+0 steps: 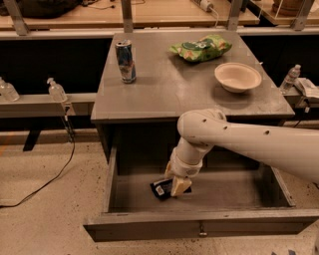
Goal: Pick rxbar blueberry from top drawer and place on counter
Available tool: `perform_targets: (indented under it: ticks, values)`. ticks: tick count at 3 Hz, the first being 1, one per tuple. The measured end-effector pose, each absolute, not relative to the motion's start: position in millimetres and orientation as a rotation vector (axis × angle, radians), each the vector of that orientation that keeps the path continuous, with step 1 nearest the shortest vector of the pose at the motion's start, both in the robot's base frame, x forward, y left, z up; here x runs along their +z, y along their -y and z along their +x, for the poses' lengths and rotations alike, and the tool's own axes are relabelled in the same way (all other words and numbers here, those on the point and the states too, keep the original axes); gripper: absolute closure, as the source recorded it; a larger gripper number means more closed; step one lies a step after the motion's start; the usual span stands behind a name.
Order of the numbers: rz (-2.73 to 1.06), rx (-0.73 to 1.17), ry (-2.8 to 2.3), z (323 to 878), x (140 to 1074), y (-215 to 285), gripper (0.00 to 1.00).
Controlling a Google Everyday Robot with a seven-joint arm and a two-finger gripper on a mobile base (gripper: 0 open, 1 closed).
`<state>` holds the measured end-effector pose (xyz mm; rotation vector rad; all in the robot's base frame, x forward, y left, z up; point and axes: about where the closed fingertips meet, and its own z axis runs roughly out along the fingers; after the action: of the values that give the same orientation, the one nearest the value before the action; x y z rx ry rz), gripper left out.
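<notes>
The top drawer (199, 226) stands pulled open below the grey counter (169, 84). The rxbar blueberry (160, 189), a dark flat bar with a white label mark, lies on the drawer floor left of centre. My gripper (178, 186) reaches down into the drawer on the white arm and sits right at the bar's right end, its tan fingers (180, 186) overlapping the bar. Part of the bar is hidden behind the fingers.
On the counter stand a blue-silver can (125, 61) at the back left, a green snack bag (200, 48) at the back and a cream bowl (238, 76) on the right. A wooden bench (149, 12) runs behind. Bottles (56, 90) sit on a left ledge.
</notes>
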<state>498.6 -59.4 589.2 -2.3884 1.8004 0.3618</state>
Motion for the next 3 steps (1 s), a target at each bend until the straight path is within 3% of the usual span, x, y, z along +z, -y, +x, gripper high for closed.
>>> perform_targets:
  ticks: [1,2,3]
  values:
    - [-2.380,0.363,-1.796,499.4,597.9,60.2,0.93]
    - [-2.301,0.371,-1.756,507.1,629.3,67.6,1.00]
    - [-2.186,0.382,-1.640,512.4,701.7,77.2,1.00]
